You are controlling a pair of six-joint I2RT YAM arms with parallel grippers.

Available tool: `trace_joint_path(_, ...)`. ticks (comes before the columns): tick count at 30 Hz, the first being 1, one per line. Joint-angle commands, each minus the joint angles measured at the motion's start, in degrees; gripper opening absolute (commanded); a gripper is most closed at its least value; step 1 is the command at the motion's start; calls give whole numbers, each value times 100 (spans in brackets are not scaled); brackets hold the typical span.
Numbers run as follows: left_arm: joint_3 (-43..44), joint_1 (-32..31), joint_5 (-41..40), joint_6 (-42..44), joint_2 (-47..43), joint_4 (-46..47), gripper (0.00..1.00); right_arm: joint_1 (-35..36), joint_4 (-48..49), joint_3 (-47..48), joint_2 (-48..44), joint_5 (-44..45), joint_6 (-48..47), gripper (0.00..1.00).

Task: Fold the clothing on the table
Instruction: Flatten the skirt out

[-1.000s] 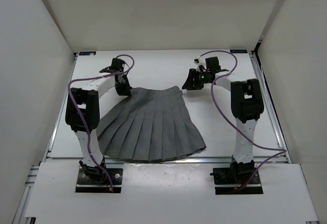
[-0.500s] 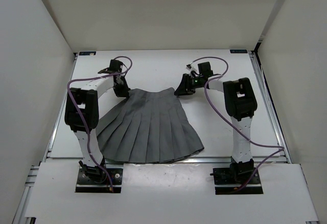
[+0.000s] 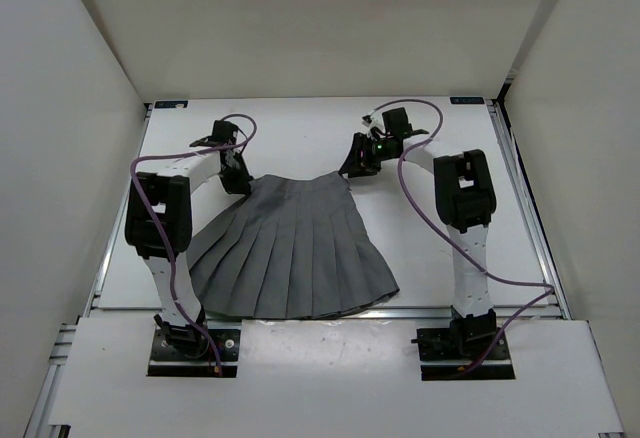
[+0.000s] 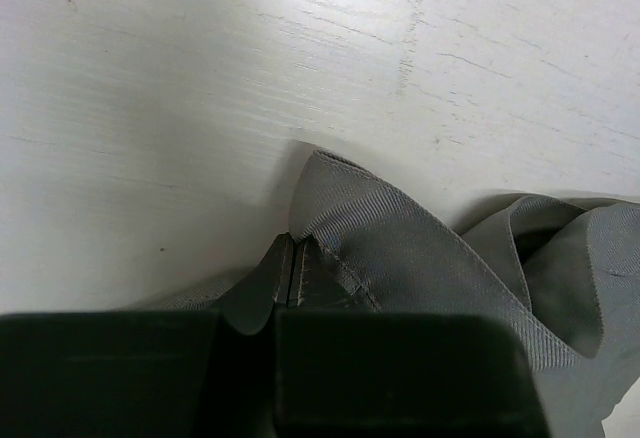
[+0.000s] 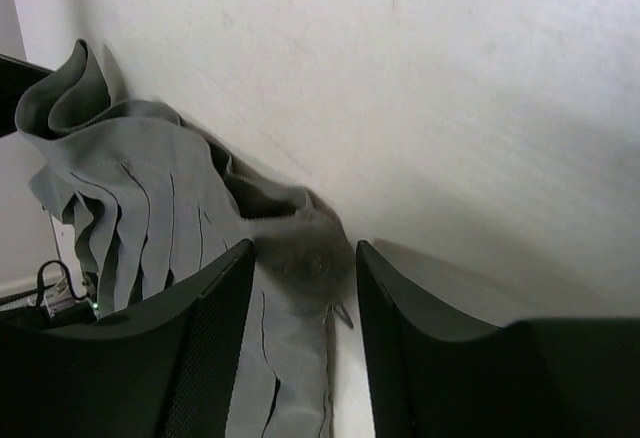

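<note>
Pleated skirt [image 3: 290, 248] spread on table [image 3: 300, 128]; left gripper [image 4: 290, 276] clenched on waistband [image 4: 400, 238] corner; right gripper [image 5: 305, 253] agape, astride opposite corner.

**Robot manipulation laboratory cell, overhead view.** A white desk [image 3: 300, 133] edged with aluminium rails [image 3: 527, 220] is enclosed on three sides by plain white panels [image 3: 300, 28]. Two slim white-and-black robot arms, left [image 3: 160, 220] and right [image 3: 468, 198], are bolted to metal base plates [image 3: 225, 353] at the near edge of the desk. Each arm trails a purple cable [image 3: 418, 208] toward its wrist.
</note>
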Motion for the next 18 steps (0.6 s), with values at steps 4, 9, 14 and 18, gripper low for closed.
trace_joint_path(4,-90,30,108,69,-446,84,0,304,-468,787,556,-282,-1,44)
trace_joint_path(9,-257,126,213,-1,-515,172,0,454,-723,744,574,-371,-150,44)
trace_joint_path(14,-275,117,257,-28,-551,216,0,375,-409,157,188,-362,-64,50)
trace_joint_path(18,-318,170,240,-1,-586,207,0,147,-126,-345,-164,-380,122,51)
